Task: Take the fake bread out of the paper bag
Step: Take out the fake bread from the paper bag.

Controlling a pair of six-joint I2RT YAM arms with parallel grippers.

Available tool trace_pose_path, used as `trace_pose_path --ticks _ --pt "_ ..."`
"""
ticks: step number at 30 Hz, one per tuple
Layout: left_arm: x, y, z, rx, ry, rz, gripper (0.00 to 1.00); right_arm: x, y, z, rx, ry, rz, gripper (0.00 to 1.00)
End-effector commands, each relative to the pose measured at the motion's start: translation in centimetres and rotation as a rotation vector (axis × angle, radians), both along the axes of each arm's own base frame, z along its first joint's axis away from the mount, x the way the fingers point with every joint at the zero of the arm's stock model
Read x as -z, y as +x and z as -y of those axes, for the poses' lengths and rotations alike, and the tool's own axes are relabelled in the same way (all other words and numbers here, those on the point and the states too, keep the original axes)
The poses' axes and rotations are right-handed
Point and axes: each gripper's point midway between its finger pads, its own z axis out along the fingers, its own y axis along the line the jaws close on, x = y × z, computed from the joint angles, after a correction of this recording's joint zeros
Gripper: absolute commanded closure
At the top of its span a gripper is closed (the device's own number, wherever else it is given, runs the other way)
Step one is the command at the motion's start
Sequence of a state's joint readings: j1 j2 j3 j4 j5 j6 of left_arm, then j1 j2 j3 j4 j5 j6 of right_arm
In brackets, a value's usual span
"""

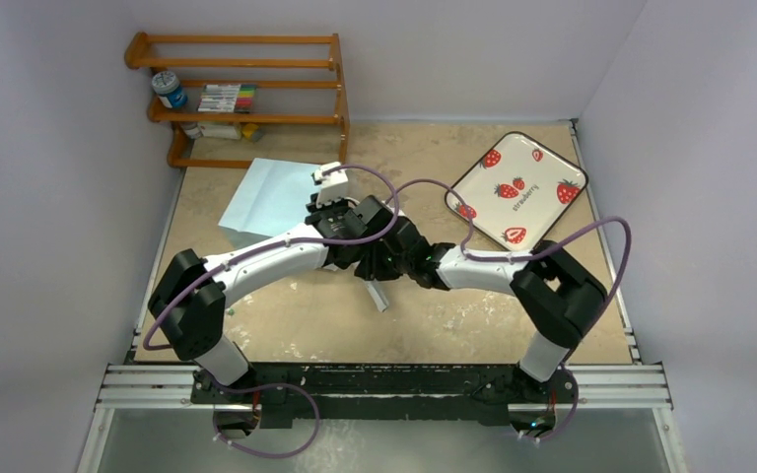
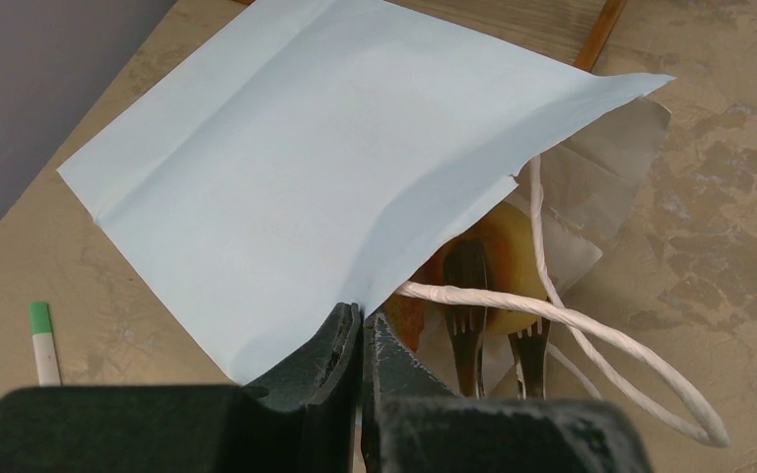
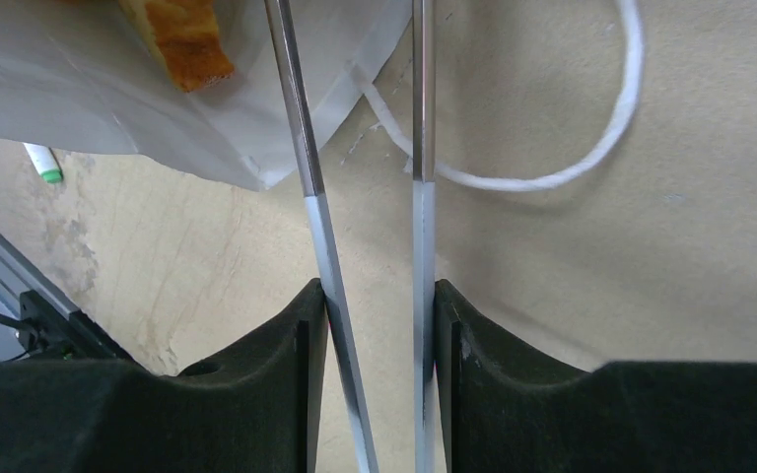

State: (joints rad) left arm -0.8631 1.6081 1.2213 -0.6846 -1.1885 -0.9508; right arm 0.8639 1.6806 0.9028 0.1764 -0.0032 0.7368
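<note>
**A:** Where is the toy bread?

**B:** Inside the pale blue paper bag [image 2: 286, 168], which lies on its side on the tan mottled tabletop [image 2: 710, 227]. Its mouth faces the middle of the table. An orange-tan piece of toy bread [image 2: 501, 258] sits just within the whitish opening. The right wrist camera catches an orange-brown crusty end in that same opening.

**A:** What about the left gripper?

**B:** The left gripper [image 2: 360, 317] has its two black fingers pressed together on the bag's blue top layer, right at the mouth. It pinches the paper, and the mouth gapes.

**A:** And the other one?

**B:** The right gripper [image 3: 379, 296] is clamped on a pair of silver metal tongs [image 3: 421, 118], one finger against the outside of each arm. The arms stand a little apart. Their forked tips reach into the bag's mouth at the bread, but I cannot tell whether they grip it.

**A:** The handles?

**B:** A white cord loop handle [image 2: 591, 327] spills out onto the tabletop, with one strand crossing over the tongs.

**A:** Anything else around?

**B:** A white marker with a green band [image 2: 41, 340] lies on the table near the bag. A white tray printed with red strawberries [image 1: 522, 168] lies at the far right, well apart from the bag. An orange wooden shelf rack [image 1: 241, 62] stands in the far left corner, just behind the bag.
</note>
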Motion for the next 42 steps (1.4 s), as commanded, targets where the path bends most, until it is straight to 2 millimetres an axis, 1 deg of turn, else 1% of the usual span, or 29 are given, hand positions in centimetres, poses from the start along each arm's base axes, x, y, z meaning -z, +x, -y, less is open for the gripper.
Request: trace_pose_path --ticks 1,2,4,7,9,12,14,17,18,20,21,24,27,29,30,32,37,40,41,42 --pt "-2.3 0.7 0.5 -0.006 -0.115 0.090 1.00 -2.6 0.7 -3.4 -0.064 0.134 0.024 0.85" --pt "-2.3 0.7 0.6 0.001 -0.119 0.090 1.00 -2.4 0.7 -3.6 -0.069 0.137 0.021 0.81" --pt "-2.3 0.7 0.8 0.012 -0.124 0.085 1.00 -3.4 1.4 -4.6 -0.072 0.162 0.040 0.70" --pt "-1.8 0.7 1.0 0.023 -0.131 0.074 1.00 -3.2 1.9 -5.2 -0.081 0.156 0.044 0.56" --pt "-1.6 0.7 1.1 0.026 -0.136 0.071 1.00 -2.9 2.2 -5.4 -0.082 0.146 0.043 0.51" --pt "-1.2 0.6 1.0 0.027 -0.134 0.064 1.00 -1.9 2.9 -5.3 -0.060 0.103 0.040 0.51" --pt "-1.0 0.5 1.0 0.026 -0.134 0.064 1.00 -1.2 2.8 -5.1 -0.060 0.084 0.028 0.53" --pt "-0.9 0.5 0.8 0.024 -0.131 0.064 1.00 -0.5 2.4 -4.5 -0.049 0.067 0.013 0.64" --pt "-0.9 0.5 0.8 0.024 -0.130 0.065 1.00 -0.4 2.4 -4.3 -0.044 0.065 0.013 0.72" --pt "-0.9 0.5 0.8 0.023 -0.127 0.065 1.00 -0.4 2.3 -4.0 -0.035 0.065 0.011 0.92" --pt "-0.9 0.5 0.8 0.022 -0.128 0.067 1.00 -0.6 2.3 -3.9 -0.031 0.067 0.014 0.99" --pt "-0.9 0.5 0.7 0.016 -0.121 0.072 1.00 -1.3 2.3 -3.4 -0.008 0.076 0.038 1.00" --pt "-1.1 0.5 0.4 0.005 -0.112 0.078 1.00 -1.9 2.0 -2.8 0.000 0.085 0.044 1.00" --pt "-1.3 0.6 0.2 -0.003 -0.113 0.085 1.00 -2.8 2.1 -2.8 0.005 0.099 0.062 1.00" --pt "-1.4 0.7 0.1 -0.007 -0.112 0.089 1.00 -2.4 1.7 -2.1 0.009 0.088 0.056 1.00" --pt "-1.5 0.8 0.0 -0.015 -0.111 0.093 1.00 -3.1 1.6 -1.6 0.021 0.093 0.074 1.00" --pt "-1.6 1.5 -0.3 -0.036 -0.109 0.092 1.00 -4.6 0.4 -0.4 0.012 0.102 0.083 1.00" --pt "-1.6 2.2 -0.3 -0.043 -0.114 0.095 1.00 -5.2 -0.7 0.8 0.015 0.097 0.080 1.00" --pt "-1.6 2.4 -0.2 -0.045 -0.113 0.095 1.00 -6.0 -1.0 1.3 0.020 0.107 0.090 1.00" --pt "-1.7 2.6 -0.2 -0.048 -0.117 0.099 1.00 -6.3 -1.3 1.7 0.029 0.108 0.092 1.00"
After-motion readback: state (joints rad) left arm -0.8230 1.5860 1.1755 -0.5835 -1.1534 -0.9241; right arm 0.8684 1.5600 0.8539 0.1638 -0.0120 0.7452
